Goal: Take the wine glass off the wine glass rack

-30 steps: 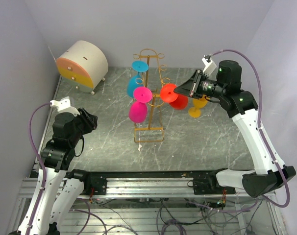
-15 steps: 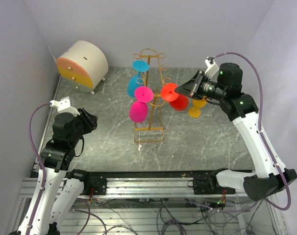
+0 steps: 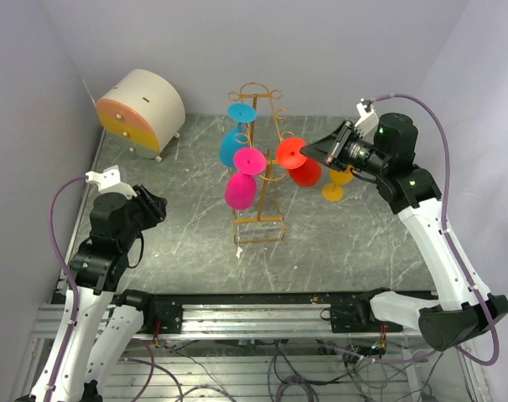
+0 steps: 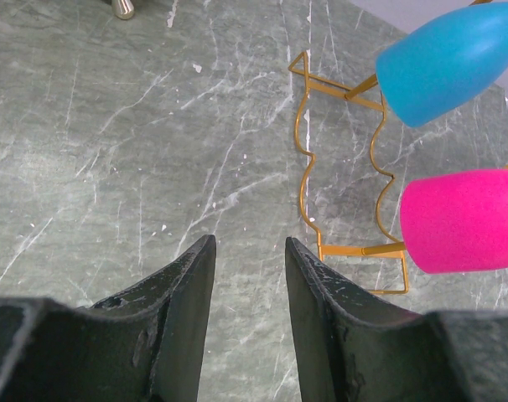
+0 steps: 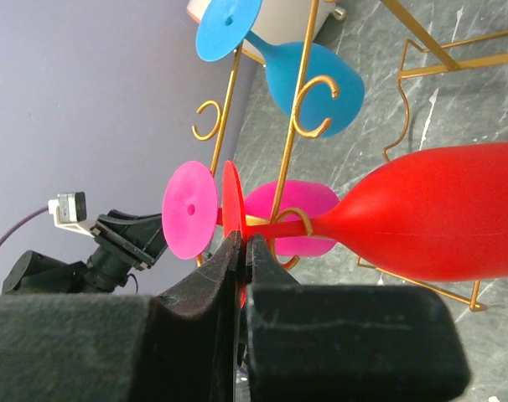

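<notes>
Foot of red wine glass in right gripper, stem at rack hook

The scene is lit evenly by soft, diffuse light from above. On the grey surface only faint, soft-edged shade is cast, mostly below the round cabinet. In the left wrist view the dark left end effector is rendered slightly soft, and the blue glass is a little blurred. In the right wrist view the near body of the right end effector is out of focus, while a gentle sheen is seen on the red glass.
</notes>
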